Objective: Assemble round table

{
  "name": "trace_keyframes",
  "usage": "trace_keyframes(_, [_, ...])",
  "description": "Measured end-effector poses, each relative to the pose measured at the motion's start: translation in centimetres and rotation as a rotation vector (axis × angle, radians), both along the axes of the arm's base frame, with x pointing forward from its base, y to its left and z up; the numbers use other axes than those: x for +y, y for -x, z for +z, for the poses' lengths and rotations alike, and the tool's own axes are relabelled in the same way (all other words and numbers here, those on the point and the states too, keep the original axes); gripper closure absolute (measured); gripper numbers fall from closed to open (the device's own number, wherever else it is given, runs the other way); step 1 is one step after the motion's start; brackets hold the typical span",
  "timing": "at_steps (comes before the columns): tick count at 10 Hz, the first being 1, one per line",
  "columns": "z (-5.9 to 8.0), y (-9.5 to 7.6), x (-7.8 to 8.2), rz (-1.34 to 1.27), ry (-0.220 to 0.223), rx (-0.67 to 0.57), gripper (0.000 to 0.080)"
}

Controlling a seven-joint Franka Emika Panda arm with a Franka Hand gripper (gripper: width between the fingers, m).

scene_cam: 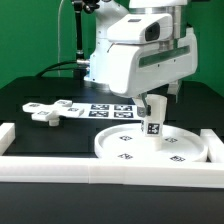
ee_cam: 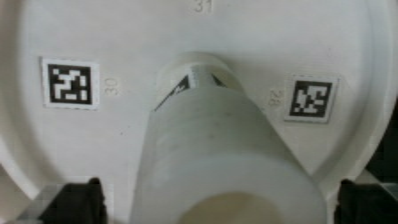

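The large round disc (scene_cam: 125,148) lies flat on the black table at the exterior view's right. The short cylinder leg (scene_cam: 155,128) stands upright at its middle. My gripper (scene_cam: 154,106) hangs straight above, its fingers down either side of the leg's top. In the wrist view the leg (ee_cam: 210,130) runs up the middle over the disc (ee_cam: 116,135), with tags on both sides. The dark fingertips (ee_cam: 79,200) stand apart from the leg, so the gripper (ee_cam: 222,206) is open. The cross-shaped foot piece (scene_cam: 50,110) lies loose at the exterior view's left.
The marker board (scene_cam: 108,108) lies behind the disc, under the arm. White border rails run along the front (scene_cam: 60,166), the left (scene_cam: 8,131) and the right (scene_cam: 214,146). A green wall stands behind.
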State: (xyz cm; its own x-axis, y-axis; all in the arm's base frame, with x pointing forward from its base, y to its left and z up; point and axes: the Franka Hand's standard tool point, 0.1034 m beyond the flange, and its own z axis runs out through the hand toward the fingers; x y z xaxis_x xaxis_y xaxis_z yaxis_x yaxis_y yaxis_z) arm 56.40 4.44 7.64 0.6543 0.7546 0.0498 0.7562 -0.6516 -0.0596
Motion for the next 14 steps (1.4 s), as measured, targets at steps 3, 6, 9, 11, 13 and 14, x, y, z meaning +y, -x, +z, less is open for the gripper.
trace_keyframes(3, [-0.2,-0.05,-0.38,0.288,0.026,-0.015,0.015])
trace_keyframes(6, [-0.49,-0.16,0.3,0.573,0.082,-0.023,0.015])
trace_keyframes(9, [-0.64,-0.12,0.26,0.805,0.11,-0.02,0.015])
trace_keyframes(11, [-0.65,-0.15,-0.17,0.908,0.116,-0.019,0.015])
trace_keyframes(13, [-0.67,-0.15,-0.42,0.928,0.116,-0.018,0.015])
trace_keyframes(14, [-0.73,-0.13,-0.45,0.928,0.115,-0.017,0.0273])
